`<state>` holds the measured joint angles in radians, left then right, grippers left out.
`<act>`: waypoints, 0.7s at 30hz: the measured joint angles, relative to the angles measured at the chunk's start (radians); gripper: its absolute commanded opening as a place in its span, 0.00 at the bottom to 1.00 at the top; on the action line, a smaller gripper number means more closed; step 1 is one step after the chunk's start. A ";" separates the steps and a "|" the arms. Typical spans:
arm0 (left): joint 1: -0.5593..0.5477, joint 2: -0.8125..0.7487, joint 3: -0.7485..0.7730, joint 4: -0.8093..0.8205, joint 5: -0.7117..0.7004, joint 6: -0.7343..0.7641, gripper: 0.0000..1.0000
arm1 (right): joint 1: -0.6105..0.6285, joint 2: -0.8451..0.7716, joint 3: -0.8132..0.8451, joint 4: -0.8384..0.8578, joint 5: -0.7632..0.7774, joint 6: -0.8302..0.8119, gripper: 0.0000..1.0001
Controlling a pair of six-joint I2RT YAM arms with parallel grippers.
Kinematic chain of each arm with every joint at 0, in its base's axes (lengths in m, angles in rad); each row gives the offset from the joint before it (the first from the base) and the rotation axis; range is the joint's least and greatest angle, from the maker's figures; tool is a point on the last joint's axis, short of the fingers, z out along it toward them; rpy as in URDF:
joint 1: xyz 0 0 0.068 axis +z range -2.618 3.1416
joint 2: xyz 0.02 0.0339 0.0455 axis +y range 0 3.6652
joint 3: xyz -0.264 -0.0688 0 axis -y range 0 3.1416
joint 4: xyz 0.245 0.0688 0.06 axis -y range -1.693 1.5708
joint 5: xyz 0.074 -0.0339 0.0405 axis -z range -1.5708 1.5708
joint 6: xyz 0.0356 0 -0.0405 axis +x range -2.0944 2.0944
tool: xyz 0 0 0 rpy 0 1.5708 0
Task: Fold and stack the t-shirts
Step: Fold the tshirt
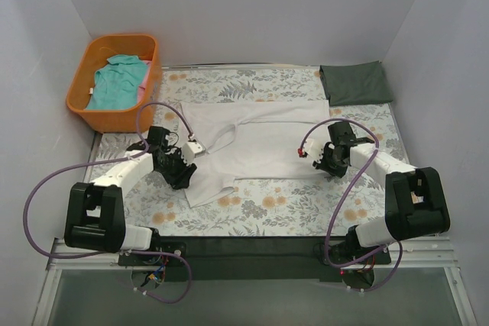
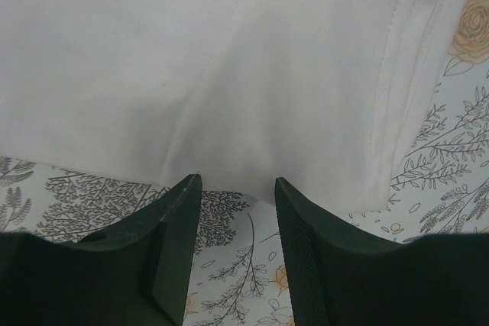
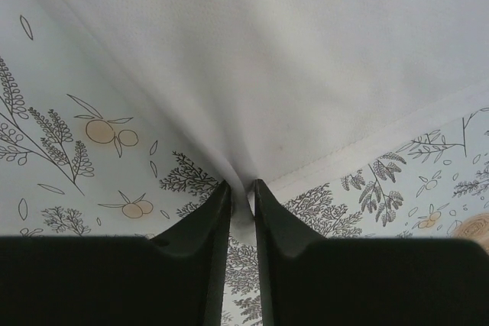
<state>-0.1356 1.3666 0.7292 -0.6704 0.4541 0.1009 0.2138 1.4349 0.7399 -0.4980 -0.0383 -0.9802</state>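
Smooth white t-shirt (image 1: 263, 139) lies flat on the floral table covering (image 1: 267, 208). The right gripper (image 3: 241, 187) pinches a puckered fold of it; the left gripper (image 2: 238, 185) stands unclenched, stitched hem between its jaws.

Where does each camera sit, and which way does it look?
Top: above and behind, looking down at the table; left arm and right arm show.
Left wrist: on that arm, facing the white shirt; open left gripper shows.
Right wrist: on its arm, facing the shirt's edge; right gripper pinches it.
Shared: all three show the shirt.
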 measured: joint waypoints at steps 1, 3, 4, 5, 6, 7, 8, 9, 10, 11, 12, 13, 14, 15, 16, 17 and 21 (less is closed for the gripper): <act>-0.008 0.000 -0.018 0.010 -0.011 0.008 0.40 | 0.000 0.000 0.000 0.002 0.004 0.000 0.20; -0.029 0.000 -0.057 0.035 -0.035 0.029 0.39 | 0.000 0.001 -0.002 0.006 0.010 0.001 0.12; -0.039 -0.010 -0.066 0.051 -0.050 0.031 0.37 | 0.000 0.003 -0.003 0.009 0.011 0.003 0.10; -0.047 -0.017 -0.076 0.069 -0.060 0.039 0.32 | 0.000 0.005 -0.003 0.011 0.013 0.005 0.04; -0.053 -0.024 -0.086 0.086 -0.076 0.043 0.28 | 0.001 0.006 -0.003 0.013 0.015 0.006 0.01; -0.056 -0.030 -0.094 0.101 -0.085 0.046 0.25 | 0.001 0.006 -0.003 0.016 0.017 0.008 0.01; -0.058 -0.034 -0.100 0.114 -0.096 0.048 0.16 | 0.002 0.006 -0.003 0.018 0.018 0.011 0.01; -0.060 -0.035 -0.103 0.127 -0.104 0.049 0.13 | 0.002 0.006 -0.003 0.019 0.020 0.011 0.01; -0.061 -0.036 -0.106 0.141 -0.108 0.051 0.08 | 0.003 0.006 -0.003 0.019 0.022 0.011 0.01; -0.061 -0.038 -0.108 0.152 -0.110 0.053 0.02 | 0.003 0.006 -0.003 0.020 0.023 0.011 0.01; -0.061 -0.042 -0.112 0.159 -0.111 0.058 0.00 | 0.003 0.006 -0.003 0.020 0.024 0.011 0.01; -0.063 -0.048 -0.116 0.161 -0.111 0.064 0.00 | 0.003 0.006 -0.003 0.020 0.025 0.011 0.01; -0.064 -0.056 -0.120 0.160 -0.110 0.068 0.00 | 0.004 0.006 -0.003 0.019 0.026 0.012 0.01; -0.065 -0.064 -0.125 0.158 -0.110 0.072 0.00 | 0.004 0.006 -0.003 0.019 0.026 0.012 0.01; -0.065 -0.073 -0.129 0.148 -0.109 0.076 0.00 | 0.004 0.006 -0.003 0.019 0.026 0.012 0.01; -0.065 -0.085 -0.132 0.130 -0.109 0.080 0.00 | 0.004 0.004 -0.003 0.018 0.026 0.012 0.01; -0.065 -0.173 -0.142 0.010 -0.097 0.093 0.00 | 0.003 -0.016 -0.004 -0.016 0.023 0.013 0.01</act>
<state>-0.2005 1.1934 0.5877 -0.6601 0.3576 0.1944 0.2173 1.4193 0.7361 -0.5144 -0.0158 -0.9676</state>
